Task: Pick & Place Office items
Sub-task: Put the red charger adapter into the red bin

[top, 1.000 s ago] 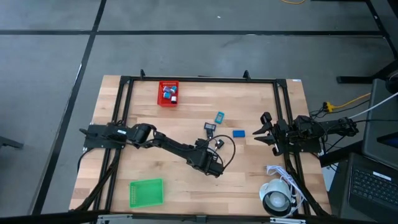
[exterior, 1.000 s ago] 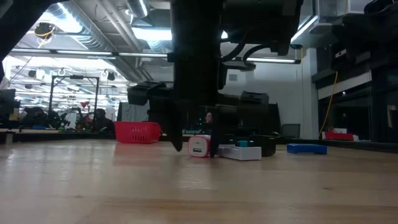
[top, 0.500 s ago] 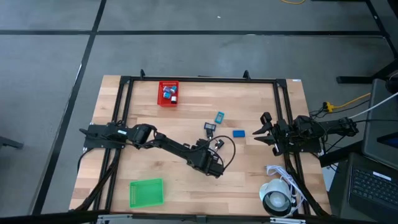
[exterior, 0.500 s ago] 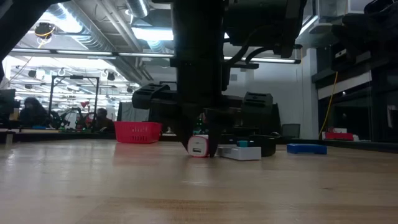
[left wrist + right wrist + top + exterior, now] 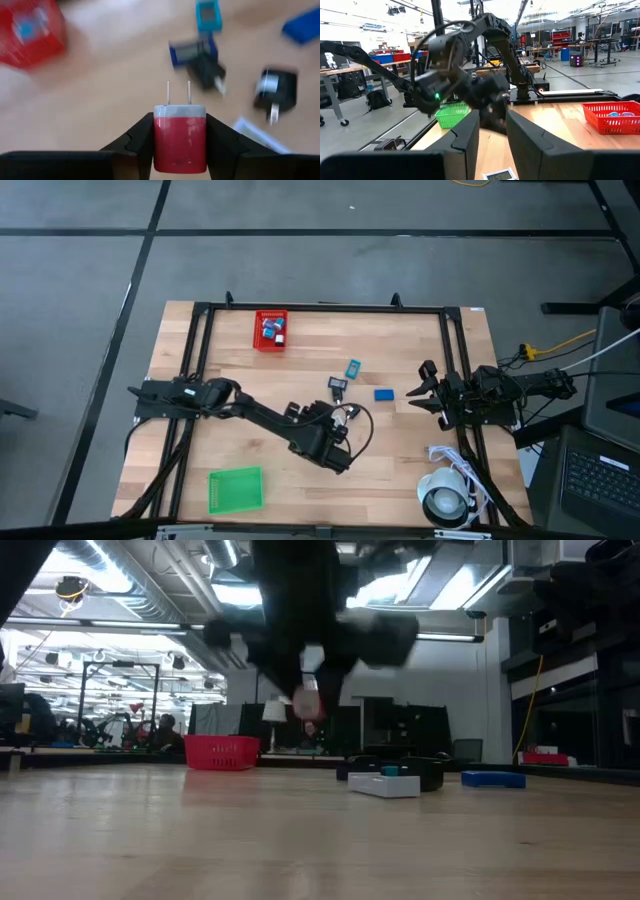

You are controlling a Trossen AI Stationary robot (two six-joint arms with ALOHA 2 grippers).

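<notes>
Low view: left gripper (image 5: 308,705) w/ red plug adapter (image 5: 308,703) is now lifted clear of the tabletop (image 5: 300,840); 1 s ago the adapter sat on the wood w/ fingers spread either side. Left wrist view: fingers (image 5: 142,137) clamp the adapter (image 5: 179,137) on both sides, prongs pointing away from cam. High view: left gripper (image 5: 335,448) at table centre, shifted slightly toward the left arm's base vs. earlier.

Right gripper (image 5: 425,387) waits at right table edge, unchanged; fingers (image 5: 467,132) nearly closed, nothing held.

Other items on tabletop: teal piece (image 5: 353,368), dark blue-faced piece (image 5: 337,384), blue flat piece (image 5: 384,393), black plug (image 5: 275,90). Red bin (image 5: 270,330) at far side holds several pcs; green bin (image 5: 235,488) near front left. White roll w/ cable (image 5: 445,500) at front right.

Surface: light wood planks, black frame. Room behind: workshop, ceiling lights.
</notes>
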